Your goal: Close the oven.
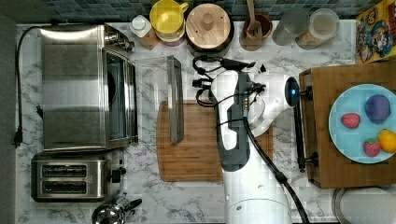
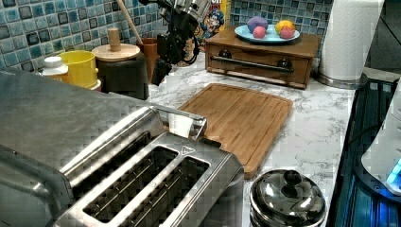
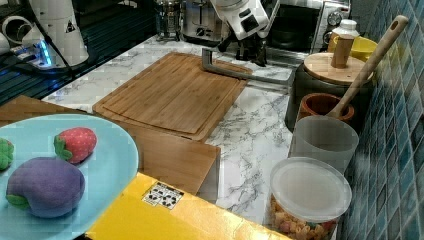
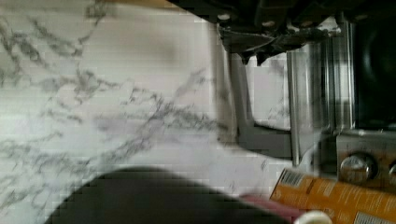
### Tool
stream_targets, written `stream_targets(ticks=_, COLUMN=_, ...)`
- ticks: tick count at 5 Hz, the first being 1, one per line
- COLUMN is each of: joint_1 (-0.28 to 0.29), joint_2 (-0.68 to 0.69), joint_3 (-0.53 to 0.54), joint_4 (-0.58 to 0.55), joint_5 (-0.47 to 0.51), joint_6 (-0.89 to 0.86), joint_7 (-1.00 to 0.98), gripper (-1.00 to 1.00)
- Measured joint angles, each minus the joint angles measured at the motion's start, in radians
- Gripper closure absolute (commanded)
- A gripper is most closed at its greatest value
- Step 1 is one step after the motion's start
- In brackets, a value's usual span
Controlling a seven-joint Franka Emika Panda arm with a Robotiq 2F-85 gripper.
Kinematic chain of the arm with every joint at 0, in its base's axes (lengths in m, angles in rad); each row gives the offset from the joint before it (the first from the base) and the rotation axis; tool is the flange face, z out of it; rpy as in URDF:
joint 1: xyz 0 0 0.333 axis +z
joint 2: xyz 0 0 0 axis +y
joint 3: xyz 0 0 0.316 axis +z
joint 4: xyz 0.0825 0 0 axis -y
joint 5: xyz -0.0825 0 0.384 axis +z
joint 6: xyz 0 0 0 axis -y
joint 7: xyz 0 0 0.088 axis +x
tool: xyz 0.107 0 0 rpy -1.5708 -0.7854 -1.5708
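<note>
Currently oven door lies open; handle overhangs cutting board.

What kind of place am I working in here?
Likely a home-style kitchen counter: marble worktop against blue tiled wall, with a toaster oven, door open, a toaster and a wooden cutting board.

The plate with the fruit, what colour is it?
Light blue plate, clearest in the top view.

Brushed steel oven, glass door, wooden board, glossy marble counter.
</note>
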Motion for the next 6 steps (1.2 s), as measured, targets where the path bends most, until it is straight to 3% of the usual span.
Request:
stream_targets(ticks=2, joint_1=0.006, joint_2=0.010, joint_3=0.007, joint_4=-0.027, joint_5=0.002, joint_6=0.004, joint_7=-0.014, gripper=1.00)
stream_targets(ticks=4, joint_1=0.005, joint_2=0.027, joint_3=0.003, joint_4=-0.031, joint_5=-0.101, joint_6=-0.054, joint_7=-0.014, gripper=1.00)
stream_targets(ticks=6, joint_1=0.005, joint_2=0.028, joint_3=0.057, joint_4=-0.031, joint_5=-0.070, joint_6=-0.115, joint_7=-0.014, gripper=1.00)
